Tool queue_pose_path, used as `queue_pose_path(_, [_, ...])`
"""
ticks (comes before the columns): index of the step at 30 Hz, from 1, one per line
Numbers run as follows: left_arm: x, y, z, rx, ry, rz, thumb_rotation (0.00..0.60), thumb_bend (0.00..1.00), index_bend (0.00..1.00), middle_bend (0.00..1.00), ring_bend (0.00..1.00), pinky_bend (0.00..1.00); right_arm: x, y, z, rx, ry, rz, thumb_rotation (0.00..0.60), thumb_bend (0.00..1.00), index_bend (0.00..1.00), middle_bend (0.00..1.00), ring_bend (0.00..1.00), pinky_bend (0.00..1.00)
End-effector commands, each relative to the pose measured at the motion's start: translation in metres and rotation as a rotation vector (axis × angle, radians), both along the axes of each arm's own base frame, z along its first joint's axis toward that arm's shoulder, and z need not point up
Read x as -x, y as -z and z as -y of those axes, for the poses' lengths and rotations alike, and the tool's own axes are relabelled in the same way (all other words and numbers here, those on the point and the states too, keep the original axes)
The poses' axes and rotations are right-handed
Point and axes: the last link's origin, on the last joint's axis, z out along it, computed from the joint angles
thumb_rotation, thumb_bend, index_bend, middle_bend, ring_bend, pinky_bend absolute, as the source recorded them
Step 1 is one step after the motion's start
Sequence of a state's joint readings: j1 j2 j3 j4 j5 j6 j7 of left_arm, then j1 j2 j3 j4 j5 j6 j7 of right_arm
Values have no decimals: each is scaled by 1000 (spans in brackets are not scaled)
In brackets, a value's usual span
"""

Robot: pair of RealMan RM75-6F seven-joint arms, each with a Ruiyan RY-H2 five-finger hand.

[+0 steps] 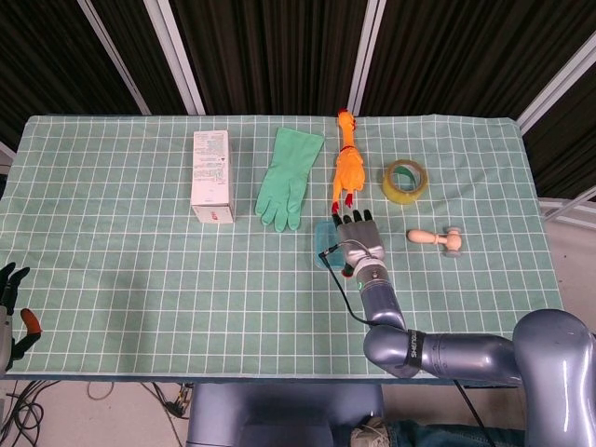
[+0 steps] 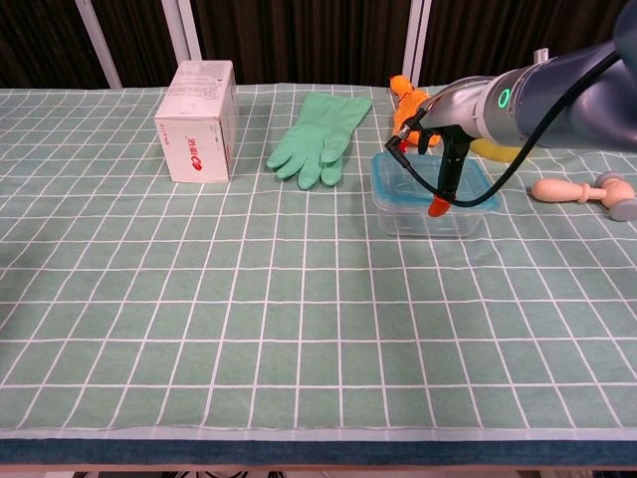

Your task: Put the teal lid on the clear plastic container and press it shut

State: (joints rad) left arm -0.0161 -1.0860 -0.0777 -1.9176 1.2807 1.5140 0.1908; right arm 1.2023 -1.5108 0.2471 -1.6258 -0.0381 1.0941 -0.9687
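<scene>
Table (image 1: 112,279) covered in green white-grid cloth, dark ribbed wall panels (image 1: 270,56) with pale slanted posts (image 1: 182,65) at far side, cables on floor (image 1: 28,400) near left.

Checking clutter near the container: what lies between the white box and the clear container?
In the chest view, only the green rubber glove sits between the white box and the clear container.

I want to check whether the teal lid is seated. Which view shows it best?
The chest view: the teal lid shows from the side, lying on the clear plastic container, with the right hand reaching down onto it. In the head view that hand covers nearly everything; only a teal sliver shows at its left.
</scene>
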Motion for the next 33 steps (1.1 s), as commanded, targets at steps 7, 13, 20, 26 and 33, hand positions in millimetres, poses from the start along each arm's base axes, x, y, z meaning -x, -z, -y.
queue_pose_path(7, [0, 0, 0, -2, 0, -1, 600, 752, 105, 0, 0, 0, 1, -1, -1, -9, 5, -4, 600, 204, 0, 63, 0, 0])
queue_pose_path(13, [0, 0, 0, -2, -1, 0, 600, 752, 106, 0, 0, 0, 0, -4, -2, -9, 1, -1, 600, 204, 0, 43, 0, 0])
queue_pose_path(20, [1, -1, -1, -7, -5, -1, 600, 752, 106, 0, 0, 0, 1, -26, -12, 6, -5, -6, 600, 205, 0, 36, 0, 0])
queue_pose_path(26, [1, 0, -1, -5, -5, -4, 600, 752, 106, 0, 0, 0, 3, -57, -23, 77, -59, 71, 600, 205, 72, 34, 0, 0])
queue_pose_path(33, [2, 1, -1, -2, -8, -7, 600, 752, 106, 0, 0, 0, 24, -81, -38, 131, -138, 165, 600, 362, 288, 34, 0, 0])
